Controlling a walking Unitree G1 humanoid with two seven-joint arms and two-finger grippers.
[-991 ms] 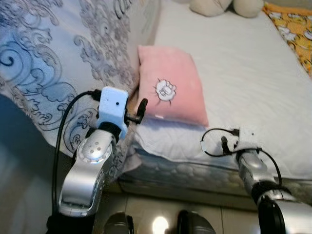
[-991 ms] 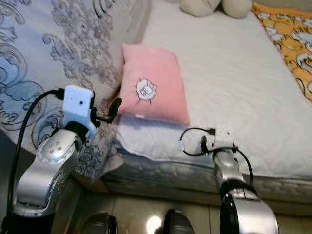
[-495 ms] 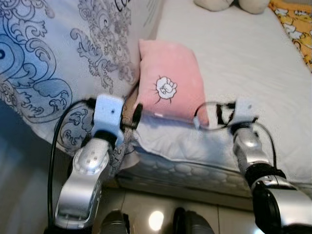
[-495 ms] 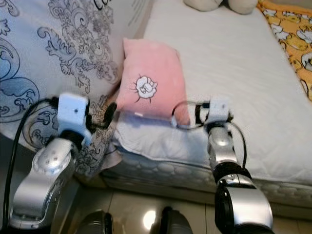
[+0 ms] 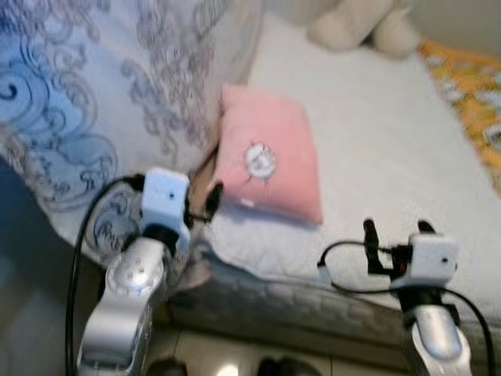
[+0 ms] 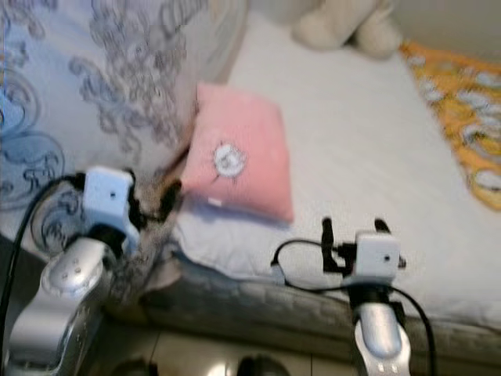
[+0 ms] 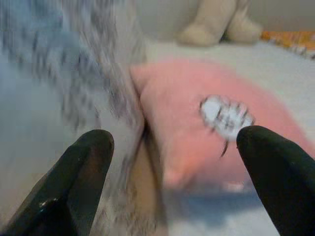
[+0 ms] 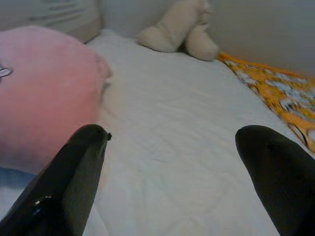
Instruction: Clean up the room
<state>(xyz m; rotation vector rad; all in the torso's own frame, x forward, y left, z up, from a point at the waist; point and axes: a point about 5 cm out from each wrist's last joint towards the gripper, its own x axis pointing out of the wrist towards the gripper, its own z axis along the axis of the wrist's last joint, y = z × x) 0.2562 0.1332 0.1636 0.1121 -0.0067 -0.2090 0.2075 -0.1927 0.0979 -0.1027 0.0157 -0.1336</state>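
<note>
Bed (image 5: 391,157) with white quilted cover seen from its near edge. Pink pillow (image 5: 270,160) lies on the bed near that edge, white cartoon patch facing up. Its one long side touches a heaped blue-and-grey patterned duvet (image 5: 102,102), which is piled on the robot's left and hangs over the bed edge.

Left gripper (image 7: 170,167): raised just in front of the gap between duvet and pillow, fingers (image 7: 83,167) spread wide, nothing between them. One finger lines up with the duvet, the other with the pillow's near end. Contact with either cannot be told; head views are blurred.

Right gripper (image 8: 172,172): held above the bare white cover near the bed edge, just beside the pillow's near corner, fingers (image 8: 74,172) spread wide, holding nothing.

Cream plush toy (image 6: 337,23) sits at the far end of the bed. Orange patterned blanket (image 6: 462,110) lies along the bed's right side, well apart from the pillow.
</note>
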